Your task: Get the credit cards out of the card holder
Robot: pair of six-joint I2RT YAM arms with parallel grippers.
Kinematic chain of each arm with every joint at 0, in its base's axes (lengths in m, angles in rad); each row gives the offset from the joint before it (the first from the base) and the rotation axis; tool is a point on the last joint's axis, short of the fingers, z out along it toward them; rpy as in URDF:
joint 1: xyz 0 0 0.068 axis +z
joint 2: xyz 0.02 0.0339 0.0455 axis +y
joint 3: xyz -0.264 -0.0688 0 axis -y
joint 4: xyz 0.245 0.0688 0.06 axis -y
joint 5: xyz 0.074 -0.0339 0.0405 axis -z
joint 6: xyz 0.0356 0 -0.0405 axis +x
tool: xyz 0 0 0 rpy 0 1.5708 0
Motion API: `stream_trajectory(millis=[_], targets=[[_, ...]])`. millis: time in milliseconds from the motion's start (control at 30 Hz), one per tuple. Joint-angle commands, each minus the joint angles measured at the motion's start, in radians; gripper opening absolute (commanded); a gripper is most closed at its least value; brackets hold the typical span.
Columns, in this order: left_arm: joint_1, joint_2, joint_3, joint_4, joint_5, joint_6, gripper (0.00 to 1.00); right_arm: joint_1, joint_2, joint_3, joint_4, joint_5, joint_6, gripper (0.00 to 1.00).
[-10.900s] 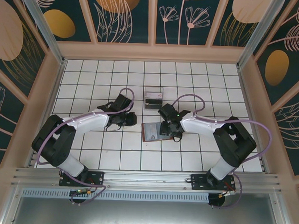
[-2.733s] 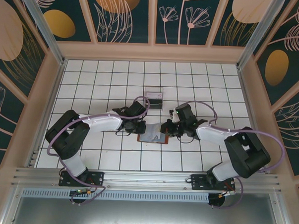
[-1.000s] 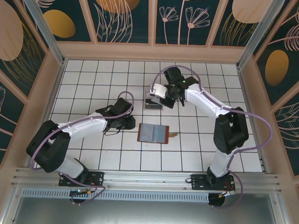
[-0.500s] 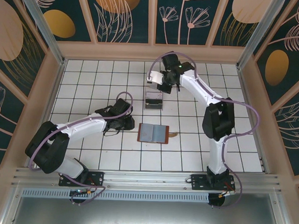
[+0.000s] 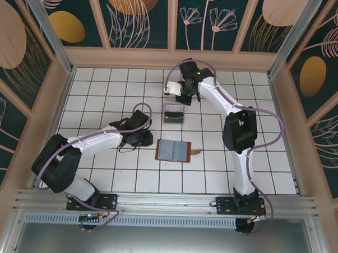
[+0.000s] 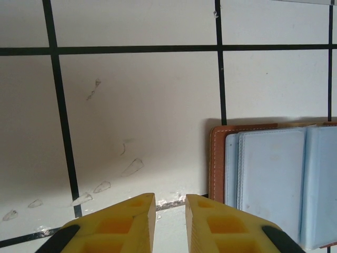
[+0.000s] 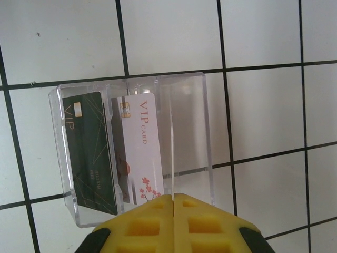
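The right claw (image 7: pixel 174 199) hangs over the clear plastic stand (image 7: pixel 187 132), which sits in the upper middle of the overhead view. Its yellow pads are closed on a thin card, seen edge-on between them. Two thin plastic credit cards stand in the stand's left slots: a dark green card (image 7: pixel 89 153) and, beside it, a white card (image 7: pixel 142 147) printed VIP.

The brown leather folding card holder (image 5: pixel 173 150) with grey-blue lining lies open and flat at the centre of the white tiled table (image 5: pixel 103 90), well apart from the stand. Its little closing tab (image 5: pixel 196 152) points right. The left claw (image 6: pixel 169 203) sits low just left of the holder's edge, pads parted by a narrow gap and holding nothing.

This looks like the moment before the held card goes into the stand. Whether the pale sleeves hold more cannot be told. If they do, the right arm must travel down the frame to the holder and pinch a card's edge while the left claw pins the leather. The stand lies in that path, so the arm should lift clear of it. Cards sitting flush in sleeves will be hard to catch.
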State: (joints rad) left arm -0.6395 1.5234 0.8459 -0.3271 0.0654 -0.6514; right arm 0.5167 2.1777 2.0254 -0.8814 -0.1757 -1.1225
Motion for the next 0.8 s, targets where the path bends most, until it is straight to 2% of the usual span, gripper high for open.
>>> stream_trajectory(millis=[0, 600, 767], targets=[[0.009, 0.030, 0.042, -0.027, -0.010, 0.013, 0.24, 0.001, 0.036, 0.050, -0.042, 0.011, -0.026, 0.00], [0.006, 0.034, 0.041, -0.032, -0.005, 0.015, 0.24, 0.023, 0.127, 0.090, -0.074, 0.034, -0.036, 0.00], [0.007, 0.033, 0.044, -0.032, -0.005, 0.016, 0.24, 0.022, 0.127, 0.091, -0.036, 0.067, -0.027, 0.19]])
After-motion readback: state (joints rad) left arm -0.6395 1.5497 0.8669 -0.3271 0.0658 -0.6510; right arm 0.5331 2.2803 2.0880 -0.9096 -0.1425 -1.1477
